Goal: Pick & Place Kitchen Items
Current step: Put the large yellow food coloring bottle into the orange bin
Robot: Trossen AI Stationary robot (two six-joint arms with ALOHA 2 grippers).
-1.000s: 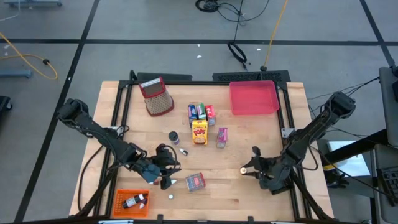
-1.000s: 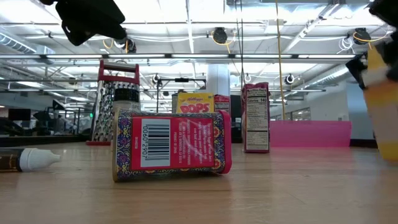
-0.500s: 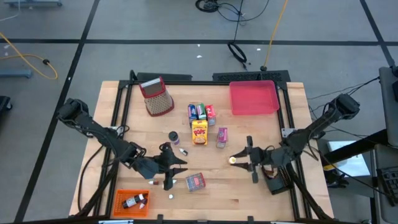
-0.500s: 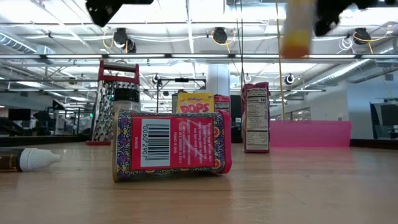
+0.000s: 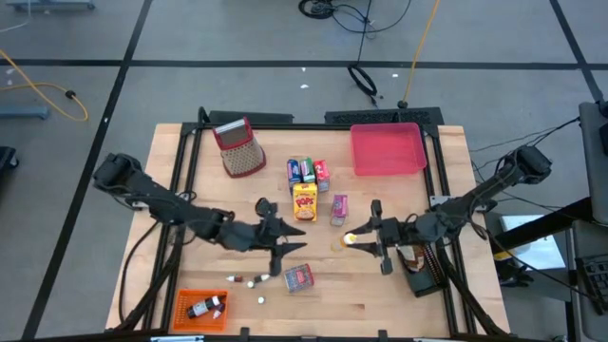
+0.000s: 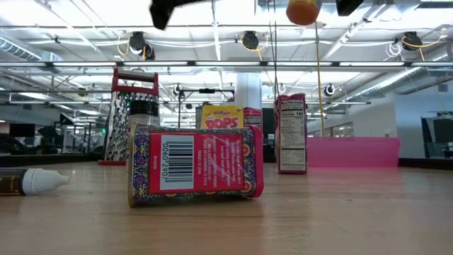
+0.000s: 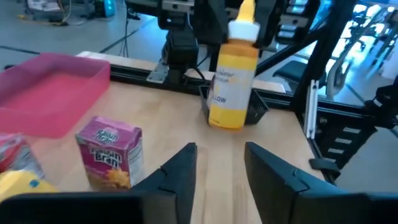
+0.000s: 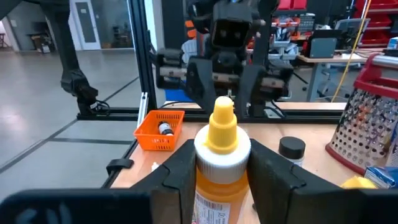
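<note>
We see the right gripper [image 5: 366, 239] clamped on a yellow squeeze bottle [image 8: 216, 163], fingers [image 8: 271, 175] pressed on either side of its white collar; bottle held off the table, nozzle pointing up; pink packet [image 5: 339, 209] just beside it. Left gripper [image 5: 288, 249] hangs over mid-table, fingers [image 7: 178, 174] spread, holding nothing; it faces the bottle head-on, well apart; red box [image 5: 298, 276] lies on its side just beside it; yellow cereal box [image 5: 304, 201] stands near.
</note>
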